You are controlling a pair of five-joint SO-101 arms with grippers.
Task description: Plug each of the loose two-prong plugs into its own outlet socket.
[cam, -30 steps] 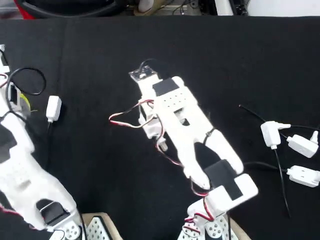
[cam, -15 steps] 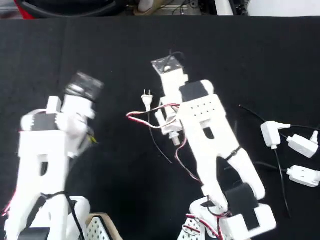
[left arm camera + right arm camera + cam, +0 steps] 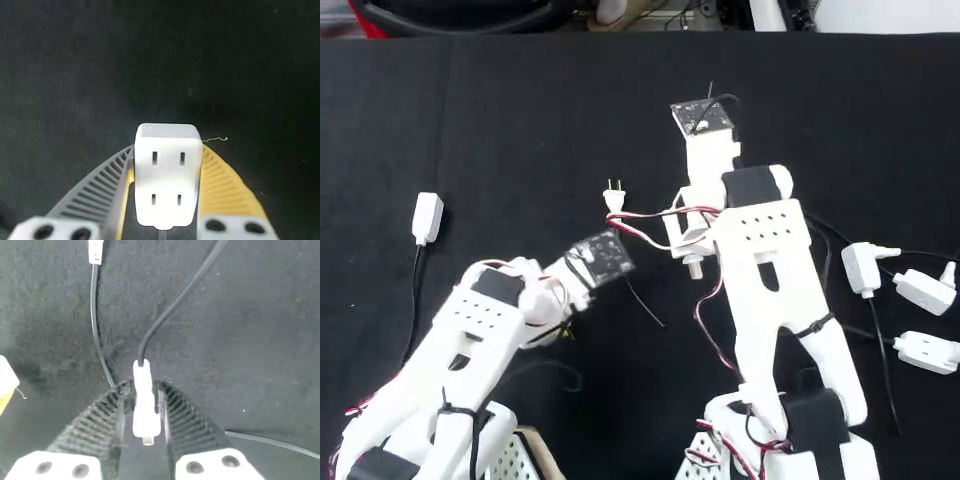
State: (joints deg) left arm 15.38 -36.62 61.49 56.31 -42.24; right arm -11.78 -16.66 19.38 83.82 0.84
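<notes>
My left gripper (image 3: 167,150) is shut on a white outlet socket block (image 3: 166,172), its slots facing the wrist camera, held over the black cloth. In the high view the left arm (image 3: 485,320) reaches in from the lower left toward the middle of the table. My right gripper (image 3: 143,385) is shut on a white two-prong plug (image 3: 145,405), whose black cable (image 3: 185,287) trails away. The right arm (image 3: 760,260) stretches over the table's middle. A loose white plug (image 3: 613,197) lies between the two arms with its prongs pointing to the far edge.
Three white plug or socket blocks (image 3: 863,265) (image 3: 925,290) (image 3: 928,350) with black cords lie at the right edge. Another white block (image 3: 425,215) on a cord lies at the left. Black cloth (image 3: 520,110) covers the table.
The left arm swung from the left edge toward the table's middle. The right arm moved rightward and farther back, uncovering the loose plug.
</notes>
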